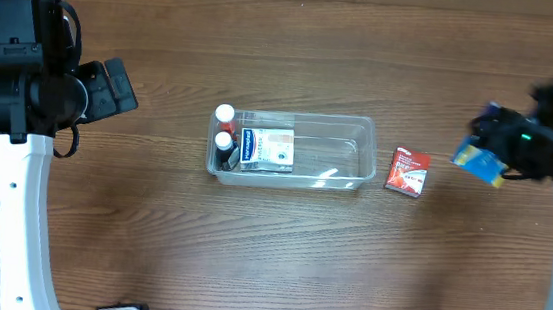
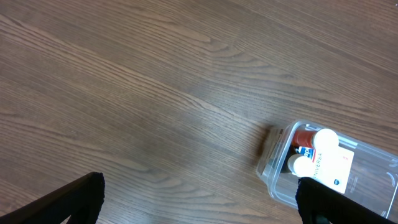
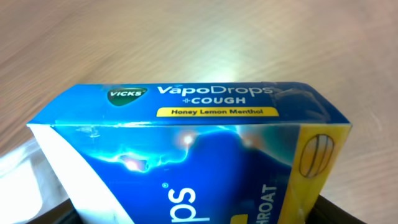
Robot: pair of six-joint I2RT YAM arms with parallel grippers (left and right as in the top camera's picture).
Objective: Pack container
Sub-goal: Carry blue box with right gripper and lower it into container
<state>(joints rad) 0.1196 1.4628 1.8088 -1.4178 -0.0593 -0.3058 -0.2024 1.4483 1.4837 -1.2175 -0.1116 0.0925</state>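
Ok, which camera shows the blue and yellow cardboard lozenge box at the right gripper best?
Right wrist: the blue and yellow cardboard lozenge box fills the frame, label readable. Overhead shows it only as a small blur at the right gripper. Left wrist does not show it.

Overhead gives you the bench [image 1: 277,265] straight down from high up, the widest view. Your left wrist view sits high, tilted down, catching the container [image 2: 273,171] end that overhead also shows. Right wrist view is jammed close against a blue box [image 3: 186,149], nearly filling it.
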